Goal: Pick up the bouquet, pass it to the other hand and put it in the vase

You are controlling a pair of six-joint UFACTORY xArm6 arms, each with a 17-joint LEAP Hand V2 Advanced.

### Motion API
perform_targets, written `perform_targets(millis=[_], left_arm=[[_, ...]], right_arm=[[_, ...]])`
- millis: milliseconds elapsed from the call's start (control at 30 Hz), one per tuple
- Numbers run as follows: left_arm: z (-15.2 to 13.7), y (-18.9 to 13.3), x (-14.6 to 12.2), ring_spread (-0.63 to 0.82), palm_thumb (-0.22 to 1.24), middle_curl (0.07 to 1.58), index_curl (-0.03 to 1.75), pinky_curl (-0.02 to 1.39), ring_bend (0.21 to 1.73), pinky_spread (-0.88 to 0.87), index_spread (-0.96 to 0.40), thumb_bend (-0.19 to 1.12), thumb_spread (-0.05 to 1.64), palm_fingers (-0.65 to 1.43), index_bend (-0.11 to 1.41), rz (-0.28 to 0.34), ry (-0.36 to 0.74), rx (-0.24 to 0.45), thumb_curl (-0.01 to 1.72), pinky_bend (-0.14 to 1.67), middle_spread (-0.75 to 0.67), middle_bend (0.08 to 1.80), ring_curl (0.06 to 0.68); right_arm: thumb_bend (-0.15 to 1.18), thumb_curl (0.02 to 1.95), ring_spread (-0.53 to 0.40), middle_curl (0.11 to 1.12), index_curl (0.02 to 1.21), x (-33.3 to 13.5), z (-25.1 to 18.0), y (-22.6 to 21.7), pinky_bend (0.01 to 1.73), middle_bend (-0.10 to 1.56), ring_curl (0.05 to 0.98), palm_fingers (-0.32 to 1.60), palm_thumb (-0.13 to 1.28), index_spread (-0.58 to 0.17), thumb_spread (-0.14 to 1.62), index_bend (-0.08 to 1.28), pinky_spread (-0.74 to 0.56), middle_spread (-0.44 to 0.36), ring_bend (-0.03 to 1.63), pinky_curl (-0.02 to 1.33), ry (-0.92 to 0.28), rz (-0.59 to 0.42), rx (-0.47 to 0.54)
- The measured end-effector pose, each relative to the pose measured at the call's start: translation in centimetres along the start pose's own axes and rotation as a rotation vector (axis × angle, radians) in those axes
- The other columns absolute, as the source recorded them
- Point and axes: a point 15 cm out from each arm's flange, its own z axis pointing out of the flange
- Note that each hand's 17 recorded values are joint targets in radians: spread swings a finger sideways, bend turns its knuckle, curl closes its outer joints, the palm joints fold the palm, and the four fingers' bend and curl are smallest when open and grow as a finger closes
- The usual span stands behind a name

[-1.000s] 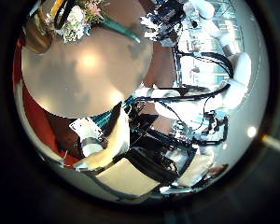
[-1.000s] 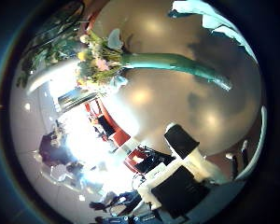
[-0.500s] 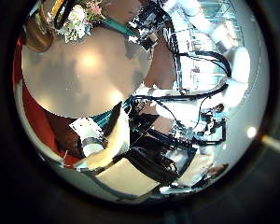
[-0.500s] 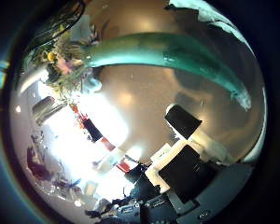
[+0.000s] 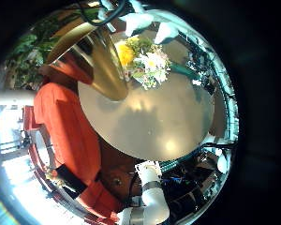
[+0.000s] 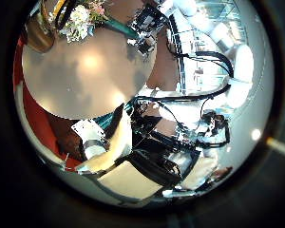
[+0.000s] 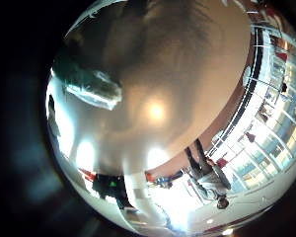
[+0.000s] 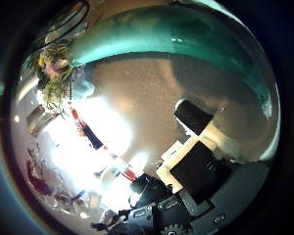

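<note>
Left little finger side palm view: bouquet (image 5: 145,64) lies on the table (image 5: 159,127), flower heads just beside the vase (image 5: 98,56). It is well apart from the left hand (image 5: 148,192), which holds nothing and looks relaxed.

Left thumb side palm view: bouquet at the table's far edge from this palm. The right hand (image 6: 147,21) has come in onto the stem end over the last second; before, it sat further off.

Right little finger side palm view: wrapped stem (image 7: 89,84) lies on the table, close to this palm, nothing round it here.

Right thumb side palm view: the stem now fills far more of the view than a second ago, so the palm has dropped nearly onto it, flower heads off to one side. A finger (image 8: 201,132) of the right hand hangs clear of the stem; probably not yet clamped, but I cannot tell for the rest of the hand.

Judgement: approach nearly done, grasp on the stem is next. Pick-up, handover and placing in the vase all remain.
</note>
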Motion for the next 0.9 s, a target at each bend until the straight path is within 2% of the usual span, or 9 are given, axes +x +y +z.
perform_targets(millis=[167,233,267,333,400,500,600,733,900], left_arm=[[-0.1,-0.1,-0.1,0.58,0.39,0.32,0.35,0.3,0.45,0.55,0.01,-0.02,1.12,0.09,0.18,-0.001,0.0,0.002,0.33,0.19,0.41,0.19,0.207],[-0.2,-0.2,-0.1,0.58,0.39,0.32,0.35,0.3,0.45,0.55,0.01,-0.02,1.12,0.09,0.18,-0.003,-0.001,0.003,0.33,0.19,0.41,0.19,0.207],[-0.2,-0.1,-0.1,0.58,0.39,0.32,0.35,0.3,0.45,0.55,0.01,-0.02,1.12,0.09,0.18,-0.003,-0.002,0.003,0.33,0.19,0.41,0.19,0.207],[-0.3,-0.1,-0.1,0.58,0.39,0.32,0.35,0.3,0.45,0.55,0.01,-0.02,1.12,0.09,0.18,-0.004,-0.003,0.005,0.33,0.19,0.41,0.19,0.207],[-0.3,0.0,0.0,0.58,0.39,0.32,0.35,0.3,0.45,0.55,0.01,-0.02,1.12,0.09,0.18,-0.004,-0.003,0.004,0.33,0.19,0.41,0.19,0.207],[-0.5,0.1,0.0,0.58,0.39,0.32,0.35,0.3,0.45,0.55,0.01,-0.02,1.12,0.09,0.18,-0.002,-0.004,0.006,0.33,0.19,0.41,0.19,0.207],[-0.7,0.3,0.1,0.58,0.39,0.32,0.35,0.3,0.45,0.55,0.01,-0.02,1.12,0.09,0.18,0.001,-0.004,0.008,0.33,0.19,0.41,0.19,0.207],[-0.8,0.4,0.2,0.58,0.39,0.32,0.35,0.3,0.45,0.55,0.01,-0.02,1.12,0.09,0.18,0.003,-0.005,0.01,0.33,0.19,0.41,0.19,0.207],[-0.7,0.3,0.2,0.58,0.39,0.32,0.35,0.3,0.45,0.55,0.01,-0.02,1.12,0.09,0.18,0.005,-0.002,0.012,0.33,0.19,0.41,0.19,0.207]], right_arm=[[-0.02,0.49,-0.223,0.51,0.49,0.4,0.7,-0.1,0.39,0.61,0.384,0.56,0.78,-0.291,1.01,0.34,0.05,-0.165,0.82,0.25,0.021,-0.003,-0.024],[-0.02,0.5,-0.263,0.53,0.5,0.4,0.5,-0.1,0.4,0.67,0.383,0.78,0.8,-0.328,1.01,0.4,-0.02,-0.235,0.85,0.22,0.018,-0.004,-0.016],[-0.02,0.5,-0.284,0.55,0.52,0.4,0.4,-0.1,0.43,0.73,0.392,1.0,0.81,-0.355,1.0,0.45,-0.08,-0.253,0.89,0.22,0.018,-0.004,-0.016],[-0.01,0.51,-0.295,0.59,0.58,0.3,-0.1,0.0,0.55,0.8,0.431,1.24,0.83,-0.375,1.0,0.55,-0.21,-0.252,0.95,0.26,0.019,-0.005,-0.004],[0.0,0.52,-0.289,0.65,0.66,0.2,-1.2,0.2,0.76,0.87,0.489,1.33,0.88,-0.385,0.98,0.65,-0.28,-0.261,1.06,0.34,0.021,-0.006,0.021],[0.02,0.55,-0.281,0.73,0.76,0.2,-1.7,0.3,1.04,0.96,0.552,1.3,0.97,-0.389,0.97,0.77,-0.29,-0.271,1.18,0.46,0.022,-0.007,0.032],[0.09,0.62,-0.268,0.8,0.83,0.2,-1.7,0.3,1.21,1.08,0.604,1.24,1.1,-0.38,0.97,0.89,-0.27,-0.266,1.26,0.54,0.022,-0.007,0.032],[0.14,0.69,-0.255,0.86,0.9,0.2,-1.7,0.3,1.33,1.18,0.657,1.15,1.19,-0.358,0.95,1.0,-0.24,-0.252,1.34,0.63,0.022,-0.007,0.032],[0.15,0.77,-0.238,0.9,0.95,0.2,-1.7,0.3,1.37,1.25,0.7,1.1,1.21,-0.332,0.91,1.07,-0.21,-0.23,1.4,0.7,0.022,-0.007,0.032]])
